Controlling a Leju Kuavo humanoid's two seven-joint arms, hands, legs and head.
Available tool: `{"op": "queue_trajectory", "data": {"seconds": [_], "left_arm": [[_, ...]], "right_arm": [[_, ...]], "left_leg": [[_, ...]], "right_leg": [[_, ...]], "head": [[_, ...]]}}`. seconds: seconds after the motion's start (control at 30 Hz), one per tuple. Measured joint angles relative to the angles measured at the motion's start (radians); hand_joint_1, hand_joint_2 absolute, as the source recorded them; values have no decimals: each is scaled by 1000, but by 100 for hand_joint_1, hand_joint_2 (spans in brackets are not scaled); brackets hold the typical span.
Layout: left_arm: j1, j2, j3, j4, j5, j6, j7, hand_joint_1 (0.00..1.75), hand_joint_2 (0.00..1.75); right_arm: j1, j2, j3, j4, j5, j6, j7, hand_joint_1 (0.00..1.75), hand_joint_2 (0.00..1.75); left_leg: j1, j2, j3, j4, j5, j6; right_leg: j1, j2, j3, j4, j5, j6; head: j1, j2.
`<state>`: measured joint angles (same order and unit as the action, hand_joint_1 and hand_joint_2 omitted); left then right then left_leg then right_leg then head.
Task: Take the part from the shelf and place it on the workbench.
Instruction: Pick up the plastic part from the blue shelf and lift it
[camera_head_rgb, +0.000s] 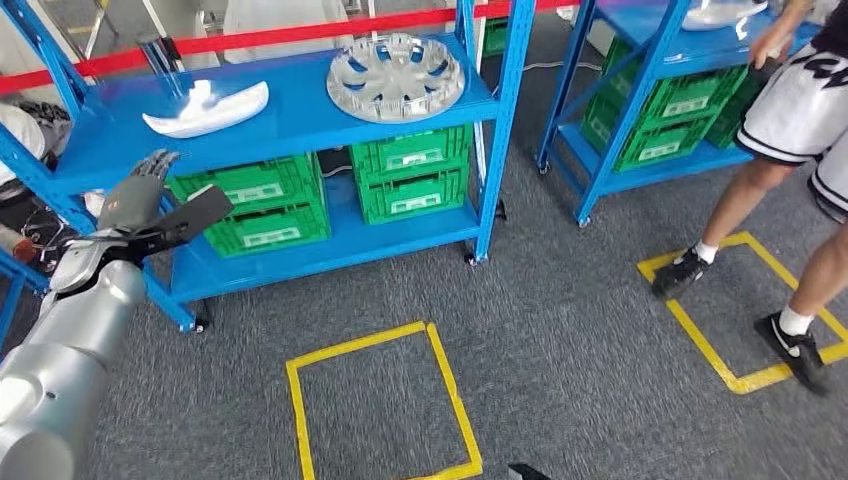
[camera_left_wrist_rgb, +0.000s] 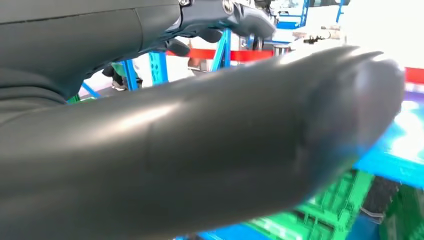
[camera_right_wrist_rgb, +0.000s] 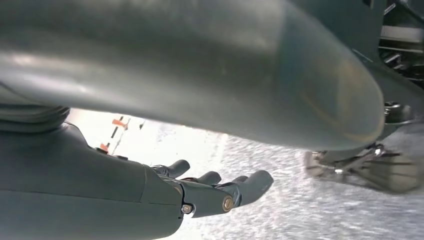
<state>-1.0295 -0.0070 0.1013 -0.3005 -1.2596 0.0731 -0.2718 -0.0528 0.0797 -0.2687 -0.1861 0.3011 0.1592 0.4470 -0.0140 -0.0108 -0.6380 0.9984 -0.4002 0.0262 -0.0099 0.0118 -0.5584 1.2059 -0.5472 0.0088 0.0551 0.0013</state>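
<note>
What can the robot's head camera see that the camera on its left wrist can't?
Head view alone: a silver wheel cover and a white part on the top shelf, yellow floor squares, and a person by the next rack. Left wrist view alone: a close look at the hand's thick grey thumb. Both: the left hand, holding nothing, the blue shelf and green crates.

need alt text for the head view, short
A silver robot arm lifts its open left robot hand toward a blue metal shelf holding a white curved plastic part and a round silver wheel cover, with green plastic crates beneath.
</note>
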Motion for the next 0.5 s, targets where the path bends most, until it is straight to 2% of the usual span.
{"op": "queue_trajectory", "data": {"seconds": [0.03,0.07,0.13,0.17,0.2,0.27,0.3,0.33,0.4,0.43,0.5], "left_arm": [[1,-1,-2,0,0,0,1,0,0],[2,-3,-3,1,0,0,1,0,0],[3,-6,-5,1,2,-1,2,0,0],[4,-6,-6,2,4,-1,2,0,0],[5,-6,-6,2,8,0,2,0,0],[8,-5,-9,6,18,3,2,0,0],[10,-5,-11,7,22,5,2,0,0],[13,-4,-13,6,26,7,2,0,0],[13,0,-16,-3,31,11,1,0,0],[12,3,-16,-8,33,13,1,0,0],[13,8,-19,-12,35,16,1,0,0]], "right_arm": [[1,0,0,0,0,0,-5,0,0],[3,0,0,0,1,0,-8,0,0],[6,0,0,0,4,0,-8,0,0],[7,0,0,0,6,1,-8,0,0],[9,-1,0,0,8,1,-8,0,0],[16,-1,0,4,13,2,-15,0,0],[19,-1,0,6,16,3,-20,0,0],[19,-1,0,8,19,3,-23,0,0],[13,-1,0,8,22,3,-17,0,0],[10,-2,0,8,23,3,-12,0,0],[5,-5,0,7,24,2,-11,0,0]], "left_leg": [[0,0,17,0,-15,3],[0,-1,36,-1,-33,5],[0,-4,81,-1,-71,4],[0,-5,107,-1,-91,2],[0,-4,129,-1,-111,0],[-2,-7,168,5,-156,-7],[-3,-9,180,7,-177,-11],[-2,-12,196,11,-191,-18],[2,-13,206,30,-192,-31],[4,-11,193,68,-172,-38],[6,-4,112,194,-142,-48]], "right_leg": [[1,-1,-48,54,-22,2],[1,-1,-93,87,-68,4],[1,-1,-156,86,-159,7],[0,-2,-174,55,-172,7],[0,-3,-182,7,-133,8],[0,-9,-190,-110,57,4],[3,-12,-189,-147,139,0],[7,-14,-184,-168,183,-7],[11,-13,-161,-167,169,-25],[9,-12,-144,-170,155,-33],[5,-11,-101,-173,128,-45]], "head": [[0,0],[0,0],[1,0],[1,0],[1,0],[0,0],[-1,0],[-2,0],[-2,0],[-3,0],[-4,0]]}}
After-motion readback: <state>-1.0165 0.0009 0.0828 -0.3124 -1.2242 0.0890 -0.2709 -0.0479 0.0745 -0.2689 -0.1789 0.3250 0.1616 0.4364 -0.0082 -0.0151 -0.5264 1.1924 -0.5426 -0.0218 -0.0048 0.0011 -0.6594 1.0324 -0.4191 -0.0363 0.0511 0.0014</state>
